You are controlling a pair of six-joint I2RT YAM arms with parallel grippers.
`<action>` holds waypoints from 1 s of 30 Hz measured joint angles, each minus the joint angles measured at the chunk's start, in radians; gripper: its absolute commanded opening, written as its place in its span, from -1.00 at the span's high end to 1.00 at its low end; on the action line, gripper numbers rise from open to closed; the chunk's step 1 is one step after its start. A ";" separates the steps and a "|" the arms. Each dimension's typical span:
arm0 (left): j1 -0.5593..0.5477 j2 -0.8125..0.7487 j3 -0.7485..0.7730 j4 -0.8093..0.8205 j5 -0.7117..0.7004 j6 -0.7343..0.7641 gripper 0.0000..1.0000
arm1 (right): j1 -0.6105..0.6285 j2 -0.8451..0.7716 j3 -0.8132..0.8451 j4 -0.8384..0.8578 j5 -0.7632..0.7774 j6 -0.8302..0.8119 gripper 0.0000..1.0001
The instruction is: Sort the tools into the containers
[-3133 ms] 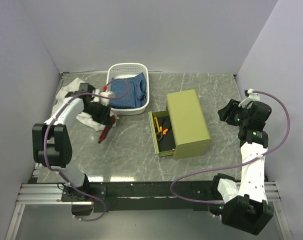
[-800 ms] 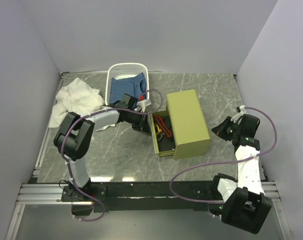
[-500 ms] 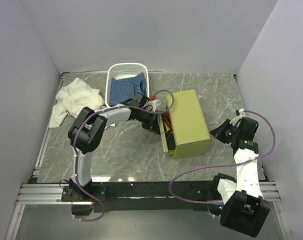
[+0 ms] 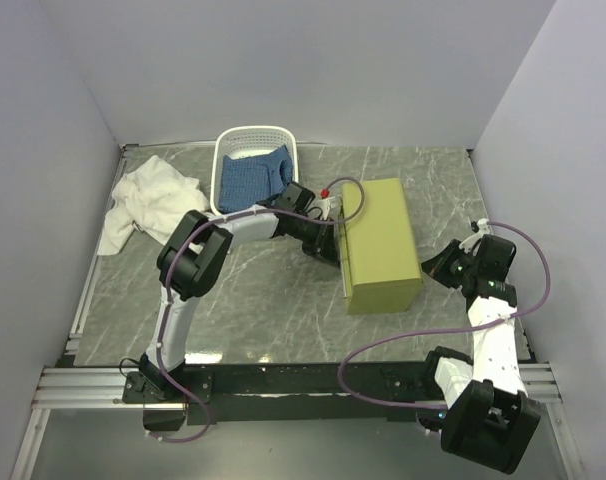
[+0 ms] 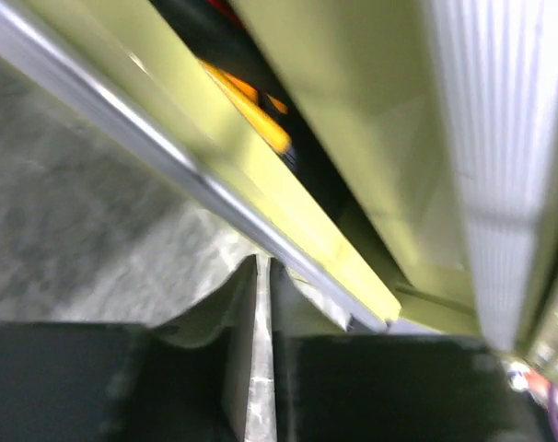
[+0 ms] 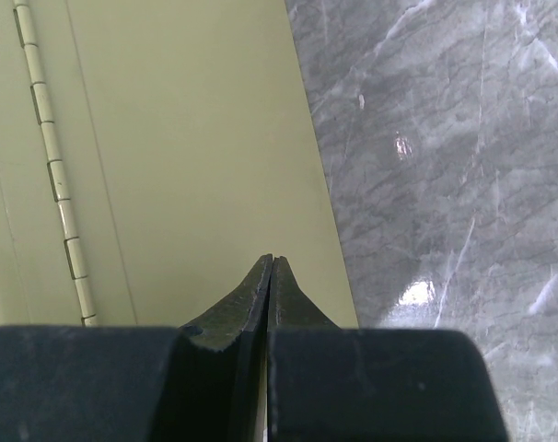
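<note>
The green drawer chest [image 4: 383, 240] was seen standing on the grey table [image 4: 263, 300], right of the middle. The left gripper [image 4: 328, 243] was held against the chest's left face, where the drawer [image 5: 288, 230] was pushed nearly all the way in. In the left wrist view a narrow gap was left above the drawer's front, and through it an orange tool handle [image 5: 251, 106] was seen lying inside. The left gripper's fingers [image 5: 238, 368] were seen close together with nothing between them. That view was blurred, so it could not be told whether they were fully closed.

The right gripper [image 4: 438, 268] was held just beside the chest's right side, with its jaws pressed together and nothing held. A hinge [image 6: 49, 157] was seen running along the green panel in front of it.

The white basket [image 4: 255, 135] was set at the back of the table, with blue fabric [image 4: 251, 180] inside it. A white cloth [image 4: 148, 200] was seen bunched to its left.
</note>
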 measured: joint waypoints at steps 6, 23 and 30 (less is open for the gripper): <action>0.015 0.009 -0.090 0.310 0.256 -0.146 0.52 | 0.000 0.003 0.000 -0.004 0.007 0.005 1.00; 0.074 -0.188 -0.230 0.181 0.302 -0.106 0.26 | -0.023 0.002 0.000 -0.011 0.024 0.003 1.00; 0.249 -0.364 -0.188 -0.246 0.184 0.254 -0.93 | -0.023 0.016 0.052 -0.039 0.041 -0.048 0.02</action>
